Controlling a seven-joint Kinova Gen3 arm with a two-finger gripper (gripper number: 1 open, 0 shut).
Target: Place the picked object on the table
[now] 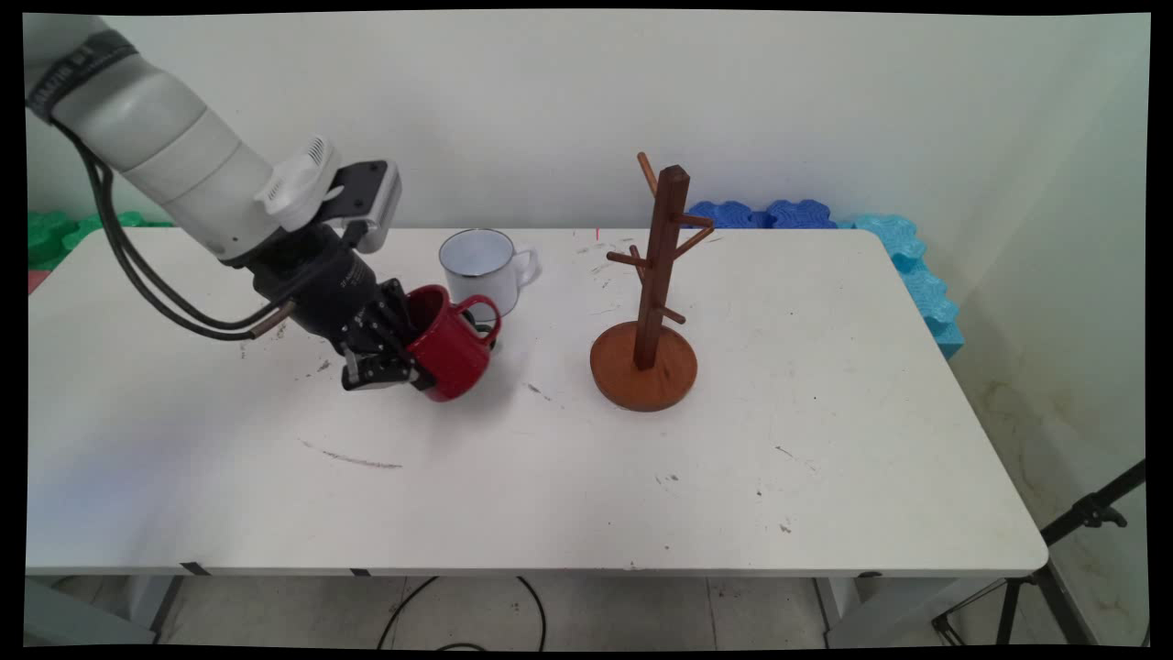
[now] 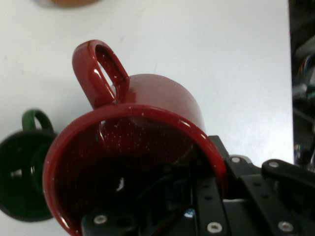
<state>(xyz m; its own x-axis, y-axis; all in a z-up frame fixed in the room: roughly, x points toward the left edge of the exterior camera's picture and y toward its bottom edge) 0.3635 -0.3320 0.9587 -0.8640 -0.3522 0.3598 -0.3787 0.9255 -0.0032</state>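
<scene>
Left of the wooden mug tree (image 1: pixel 649 312), my gripper (image 1: pixel 389 353) is clamped on the red enamel mug's (image 1: pixel 452 346) rim, tilting it above the table (image 1: pixel 586 477); I worry a rim pinch may slip, dropping it onto the green mug (image 2: pixel 22 172) beside the white mug (image 1: pixel 481 266)

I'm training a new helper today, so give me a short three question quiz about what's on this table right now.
1. True or false: the pincer holds the red mug by its wall.
2. Which mug stands behind the red one, near the wall? A) blue B) white C) yellow
3. Fill in: the wooden mug tree carries ____ mugs.

Key
1. True; the mug is tilted in the grip.
2. B, the white mug. A green mug also sits beside the red one.
3. No.
</scene>
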